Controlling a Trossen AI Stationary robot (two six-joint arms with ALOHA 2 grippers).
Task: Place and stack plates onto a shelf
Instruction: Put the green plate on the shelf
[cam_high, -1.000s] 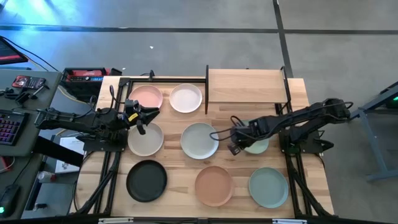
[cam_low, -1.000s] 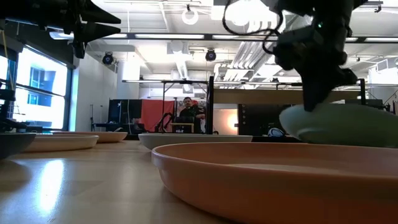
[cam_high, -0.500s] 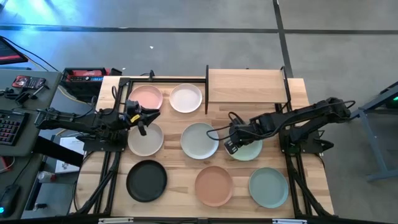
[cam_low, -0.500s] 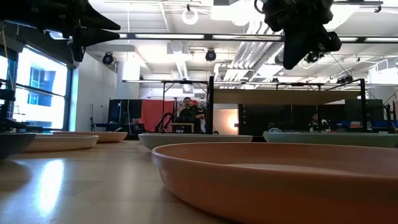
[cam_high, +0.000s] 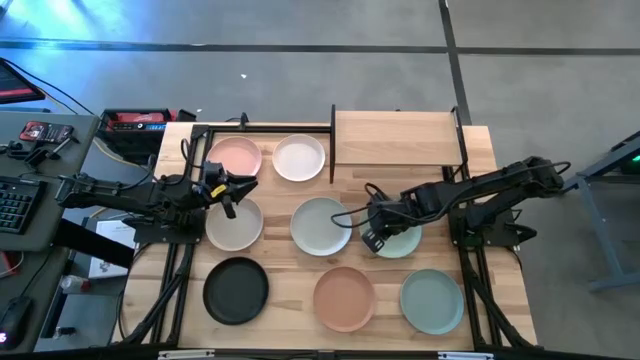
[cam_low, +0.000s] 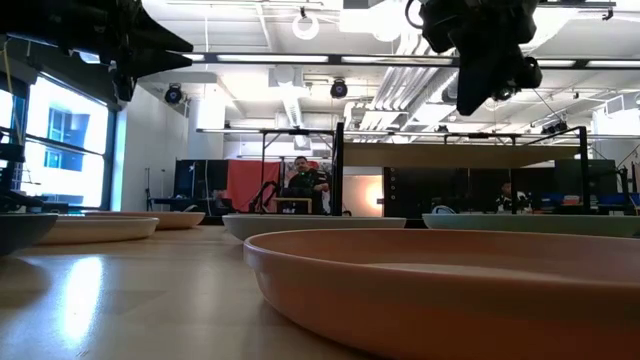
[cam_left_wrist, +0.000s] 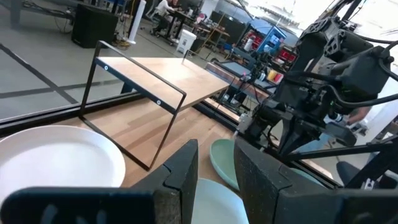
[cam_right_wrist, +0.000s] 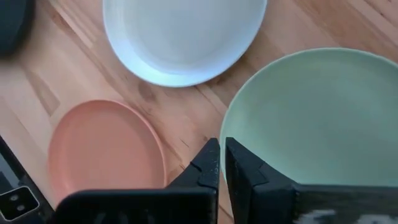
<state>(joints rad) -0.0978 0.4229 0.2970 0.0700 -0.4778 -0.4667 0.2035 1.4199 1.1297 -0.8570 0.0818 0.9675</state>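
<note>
Eight plates lie flat on the table: pink (cam_high: 235, 157), white (cam_high: 299, 157), cream (cam_high: 233, 223), pale grey (cam_high: 321, 226), sage green (cam_high: 402, 242), black (cam_high: 236, 290), terracotta (cam_high: 344, 298) and teal (cam_high: 432, 300). The shelf (cam_high: 395, 138) stands at the far edge with nothing on it. My right gripper (cam_right_wrist: 222, 154) hangs shut above the sage plate's left rim (cam_right_wrist: 236, 124), clear of it, as the low view also shows (cam_low: 470, 98). My left gripper (cam_high: 243, 186) waits open in the air between the pink and cream plates.
Black shelf uprights (cam_left_wrist: 168, 124) rise at the shelf's corners. The pale grey plate (cam_right_wrist: 180, 37) and the terracotta plate (cam_right_wrist: 102, 149) lie close to the sage one. Bare wood shows between the plates and in front of the shelf. A person sits in the room beyond (cam_low: 303, 180).
My right gripper let go of the sage plate's left rim, which it had held tilted up, and rose while shifting a little toward the table's left. The plate dropped flat onto the table, slightly nearer and more to the left than before.
</note>
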